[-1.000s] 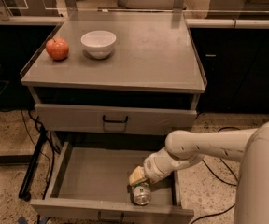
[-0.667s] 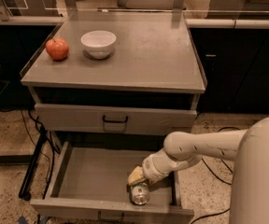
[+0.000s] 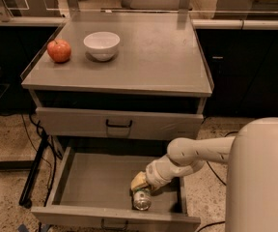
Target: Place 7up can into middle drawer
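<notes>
Hardly anything had moved in the last second: the gripper [image 3: 140, 182] hung low inside the open drawer [image 3: 90, 178], right over the can [image 3: 142, 200], just as a moment before. The can was low in the drawer near the front wall, shiny end towards me, and the gripper still held it, but I could not tell whether the can was touching the drawer floor or hung just above it. By my reckoning it was as good as placed, with only release and withdrawal left, and perhaps a little more lowering first.
</notes>
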